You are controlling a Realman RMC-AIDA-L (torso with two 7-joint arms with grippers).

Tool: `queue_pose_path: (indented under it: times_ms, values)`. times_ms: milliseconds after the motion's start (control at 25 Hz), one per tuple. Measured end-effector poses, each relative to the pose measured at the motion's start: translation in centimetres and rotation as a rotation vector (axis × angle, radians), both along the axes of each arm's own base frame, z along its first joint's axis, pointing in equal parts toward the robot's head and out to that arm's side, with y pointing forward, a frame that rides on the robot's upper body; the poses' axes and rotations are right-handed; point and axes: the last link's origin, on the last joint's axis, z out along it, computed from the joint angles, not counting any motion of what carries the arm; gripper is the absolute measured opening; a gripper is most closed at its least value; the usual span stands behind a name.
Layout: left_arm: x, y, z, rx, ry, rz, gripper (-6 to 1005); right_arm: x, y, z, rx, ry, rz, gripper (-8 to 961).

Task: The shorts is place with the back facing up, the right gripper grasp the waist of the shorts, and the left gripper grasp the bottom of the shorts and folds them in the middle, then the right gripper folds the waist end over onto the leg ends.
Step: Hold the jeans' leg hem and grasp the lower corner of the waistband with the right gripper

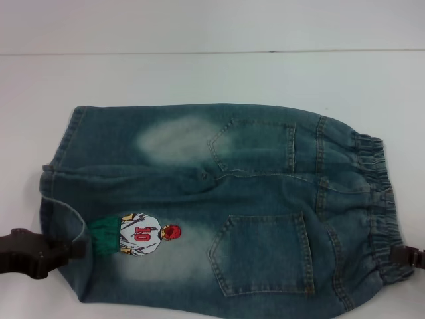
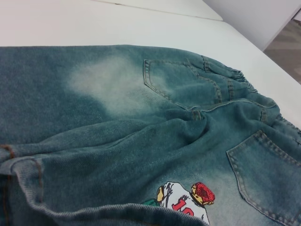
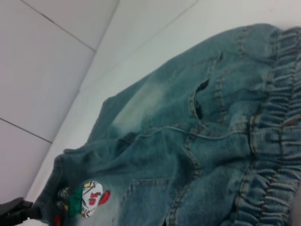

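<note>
White table (image 1: 199, 73) carries one pair of shorts (image 1: 219, 206), back up with two patch pockets and one number-10 print; waist (image 1: 378, 199) to the right, leg ends (image 1: 63, 179) to the left. Left gripper (image 1: 73, 251) touches the near-left hem and right gripper (image 1: 412, 256) the near-right waist; the left pinches cloth; whether the right does, I cannot tell.

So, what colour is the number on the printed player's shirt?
Red, a "10" on the white shirt of the print on the shorts; head view.

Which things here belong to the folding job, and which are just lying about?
Part of the job:
- shorts, back pockets up
- waist
- leg ends
- left pincer, at the near leg hem
- right pincer, at the waist's near corner

Just there:
- white table; nothing else lying about
</note>
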Motion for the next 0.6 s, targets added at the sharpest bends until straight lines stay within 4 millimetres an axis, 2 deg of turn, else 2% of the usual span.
queue_pose_path:
  times_ms: [600]
  values:
    - [0.07, -0.01, 0.0, -0.002, -0.003, -0.002, 22, -0.69, 0.96, -0.29, -0.019, -0.01, 0.041, 831]
